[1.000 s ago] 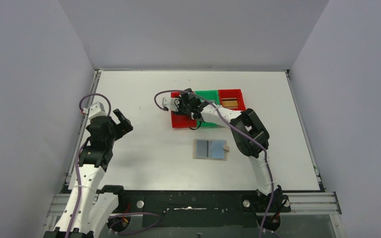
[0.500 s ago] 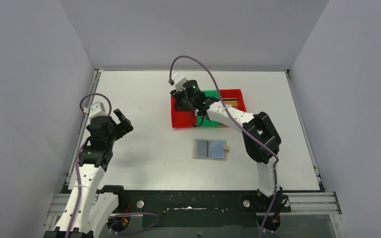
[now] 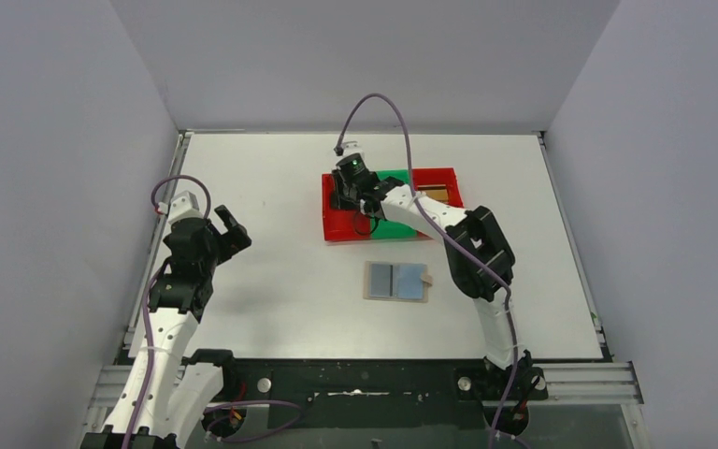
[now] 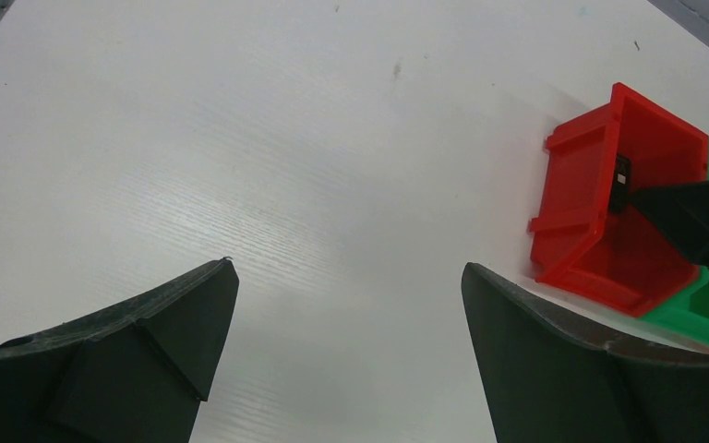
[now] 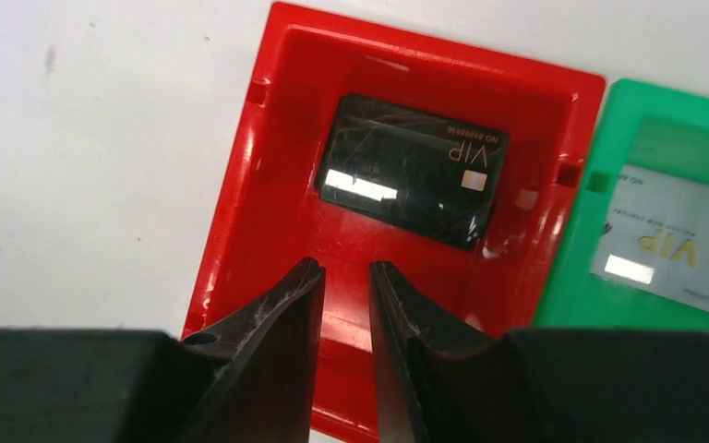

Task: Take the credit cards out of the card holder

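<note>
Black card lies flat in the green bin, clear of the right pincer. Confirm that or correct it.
Wrong bin: the black card lies flat in the red bin, clear of the right pincer. The green bin beside it holds a silver card. The right wrist view shows this.

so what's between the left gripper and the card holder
Nothing. In the top view, only bare white table lies between the left gripper and the card holder.
</note>
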